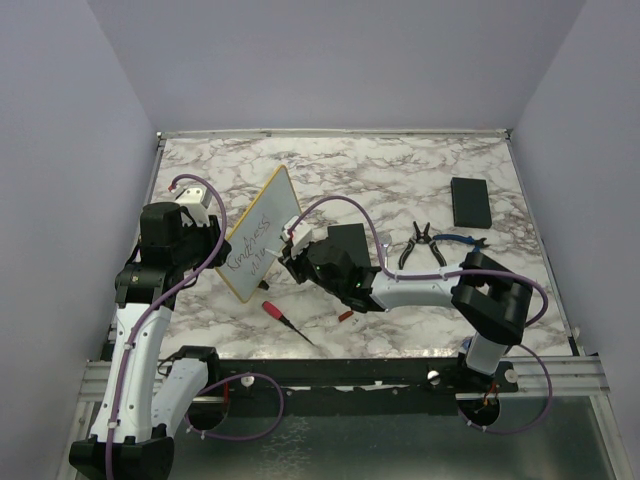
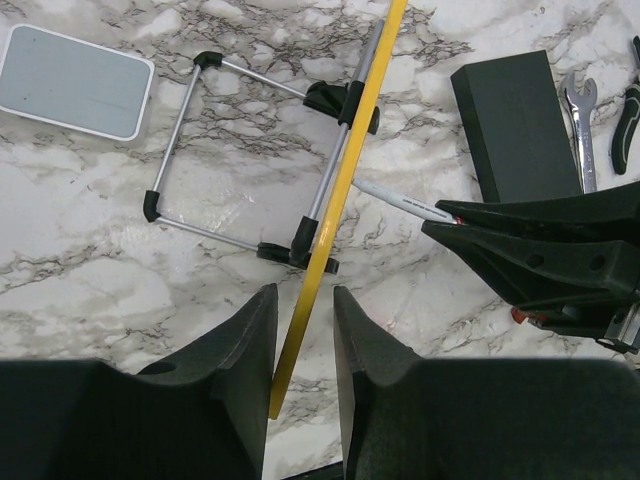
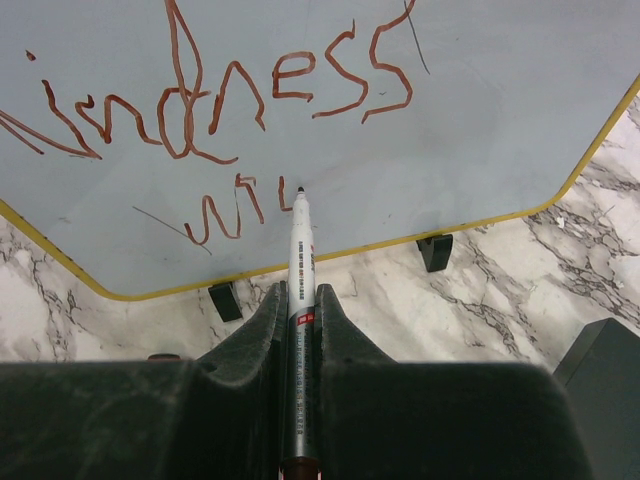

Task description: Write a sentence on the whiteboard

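Observation:
The whiteboard (image 1: 262,245), with its yellow frame, stands tilted on a wire stand (image 2: 250,150) at the table's centre left. The sentence (image 3: 230,100) is red-brown handwriting, "kindness" above a short second line. My left gripper (image 2: 305,300) is open, with the board's yellow edge (image 2: 340,190) running between its fingers. It sits at the board's left corner (image 1: 220,240). My right gripper (image 3: 298,295) is shut on a white marker (image 3: 300,250). The marker's tip is at the board's face, at the end of the second line. The right gripper is in front of the board (image 1: 292,245).
A black slab (image 1: 470,200) lies at the back right, with pliers (image 1: 420,245) and a wrench (image 1: 462,240) nearer. A red-handled screwdriver (image 1: 285,320) and a red cap (image 1: 345,315) lie in front of the board. A small white-rimmed grey panel (image 2: 75,80) lies behind the stand.

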Motion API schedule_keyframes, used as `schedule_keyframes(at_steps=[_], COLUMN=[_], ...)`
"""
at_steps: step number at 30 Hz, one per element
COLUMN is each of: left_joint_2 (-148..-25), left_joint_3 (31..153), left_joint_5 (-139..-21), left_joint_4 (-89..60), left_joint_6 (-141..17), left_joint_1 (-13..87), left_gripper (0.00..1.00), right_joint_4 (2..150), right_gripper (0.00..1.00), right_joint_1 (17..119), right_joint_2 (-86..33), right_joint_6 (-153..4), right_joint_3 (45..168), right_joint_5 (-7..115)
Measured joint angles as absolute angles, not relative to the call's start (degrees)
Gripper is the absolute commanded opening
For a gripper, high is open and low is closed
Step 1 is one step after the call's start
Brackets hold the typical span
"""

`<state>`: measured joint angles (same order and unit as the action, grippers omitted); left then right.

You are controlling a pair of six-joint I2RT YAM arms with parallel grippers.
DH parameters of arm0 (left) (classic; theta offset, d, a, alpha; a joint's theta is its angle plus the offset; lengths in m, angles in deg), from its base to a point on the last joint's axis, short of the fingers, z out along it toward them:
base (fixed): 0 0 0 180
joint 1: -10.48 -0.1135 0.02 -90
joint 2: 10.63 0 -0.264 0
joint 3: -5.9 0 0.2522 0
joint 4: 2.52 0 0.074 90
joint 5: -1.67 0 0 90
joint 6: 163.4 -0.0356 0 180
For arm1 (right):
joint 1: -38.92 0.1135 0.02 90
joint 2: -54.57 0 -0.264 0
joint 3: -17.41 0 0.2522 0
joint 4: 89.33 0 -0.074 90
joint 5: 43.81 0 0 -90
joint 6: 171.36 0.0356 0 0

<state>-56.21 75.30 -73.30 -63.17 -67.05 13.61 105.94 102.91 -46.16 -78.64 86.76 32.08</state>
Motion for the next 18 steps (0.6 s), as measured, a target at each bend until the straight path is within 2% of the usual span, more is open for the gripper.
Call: schedule_keyframes(at_steps=[18], left_joint_2=[-56.21], left_joint_3=[75.24], left_joint_5=[-73.15], left_joint_4=[-63.17], left_joint_6=[-67.29], left_joint_1=[13.61], left_gripper=[0.28], right_joint_4=[105.9], right_gripper=[0.01], right_joint_1=[102.91], right_joint_2=[-46.16], right_joint_6=[-79.04], right_joint_3=[86.85], right_joint_5=[32.12])
